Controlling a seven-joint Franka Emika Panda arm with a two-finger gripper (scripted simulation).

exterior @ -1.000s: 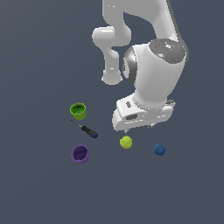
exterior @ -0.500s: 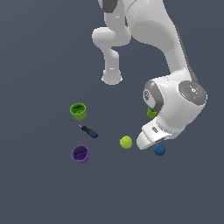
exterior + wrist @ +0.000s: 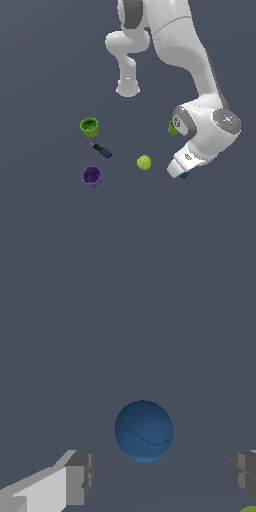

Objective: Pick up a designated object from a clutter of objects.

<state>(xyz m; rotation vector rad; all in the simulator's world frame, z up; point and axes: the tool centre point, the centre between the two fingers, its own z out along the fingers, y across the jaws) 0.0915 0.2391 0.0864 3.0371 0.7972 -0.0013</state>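
**Wrist view: ball lined up, may roll**

Risk first: dark blue ball (image 3: 144, 430) is round & smooth, so if one finger (image 3: 79, 476) touches before the other it'll squirt out sideways, maybe toward yellow-green ball (image 3: 144, 162) nearby. It's plain, w/ one faint seam, lying on bare floor between my fingers. My pincer (image 3: 160, 476) is spread wide, holding nothing.

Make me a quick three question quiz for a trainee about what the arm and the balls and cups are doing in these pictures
1. True or false: the gripper is shut on the dark blue ball.
2. In the exterior view, which lies nearer the purple cup: A) the black-and-blue tool, or B) the yellow-green ball?
3. What hides most of the dark blue ball in the exterior view?

Key
1. False: the fingers stand apart, clear of the ball on each side.
2. A.
3. The arm's hand.
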